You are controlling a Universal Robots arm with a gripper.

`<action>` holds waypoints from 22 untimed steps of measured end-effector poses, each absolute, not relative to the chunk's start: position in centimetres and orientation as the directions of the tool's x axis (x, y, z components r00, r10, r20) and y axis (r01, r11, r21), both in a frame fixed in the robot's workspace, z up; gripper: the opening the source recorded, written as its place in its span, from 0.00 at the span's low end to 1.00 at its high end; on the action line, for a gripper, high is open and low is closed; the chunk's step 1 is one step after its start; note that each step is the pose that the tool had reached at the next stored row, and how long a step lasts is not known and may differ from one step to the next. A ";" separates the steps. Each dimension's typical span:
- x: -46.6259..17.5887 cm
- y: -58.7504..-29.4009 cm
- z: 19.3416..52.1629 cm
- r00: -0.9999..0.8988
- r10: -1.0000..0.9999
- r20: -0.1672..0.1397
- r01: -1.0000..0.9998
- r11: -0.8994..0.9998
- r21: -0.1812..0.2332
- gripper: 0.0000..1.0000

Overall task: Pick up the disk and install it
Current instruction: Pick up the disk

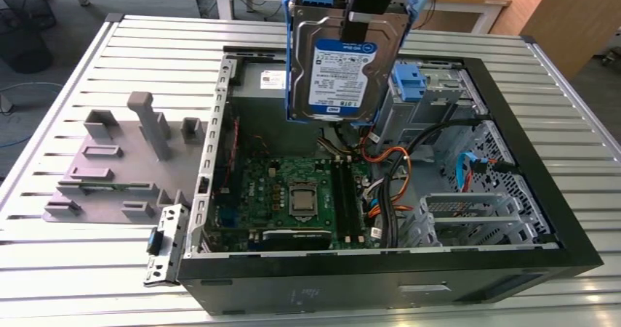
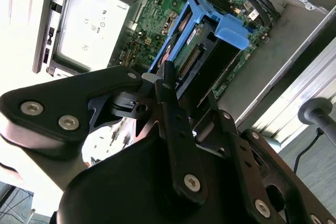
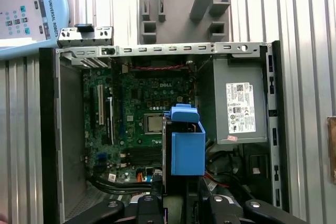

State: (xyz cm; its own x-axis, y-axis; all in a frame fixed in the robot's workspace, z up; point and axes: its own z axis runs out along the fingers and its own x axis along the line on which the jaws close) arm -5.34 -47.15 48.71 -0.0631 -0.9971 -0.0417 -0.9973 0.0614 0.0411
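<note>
At the exterior view's left, a grey plastic fixture with upright posts (image 1: 116, 160) lies on the slatted metal table (image 1: 58, 269), just beside the open black computer case (image 1: 388, 283). Inside the case, a green motherboard (image 1: 291, 189) covers the floor on that side, and a grey power-supply box (image 1: 260, 80) sits in the far corner. Above the middle of the case hangs the disk (image 1: 335, 80), a flat silver-metal hard drive with a blue-and-white label and blue plastic side rails. It is upright, label toward the camera, and touches nothing in the case. The black gripper (image 1: 357, 33) is clamped on the disk, one finger lying across the label face. In the second wrist view the disk (image 2: 202, 59) sits between the fingers with the motherboard beneath. Right of the disk, a small upright blue plastic latch (image 1: 412, 83) stands on the metal drive bay, near the disk's lower corner. A bundle of orange and black cables (image 1: 398, 174) runs between the motherboard and the perforated metal cage (image 1: 475, 214) at the right.
</note>
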 end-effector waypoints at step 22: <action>-5.2 -48.0 48.7 -0.063 -0.997 -0.042 -0.997 0.061 0.041 0.35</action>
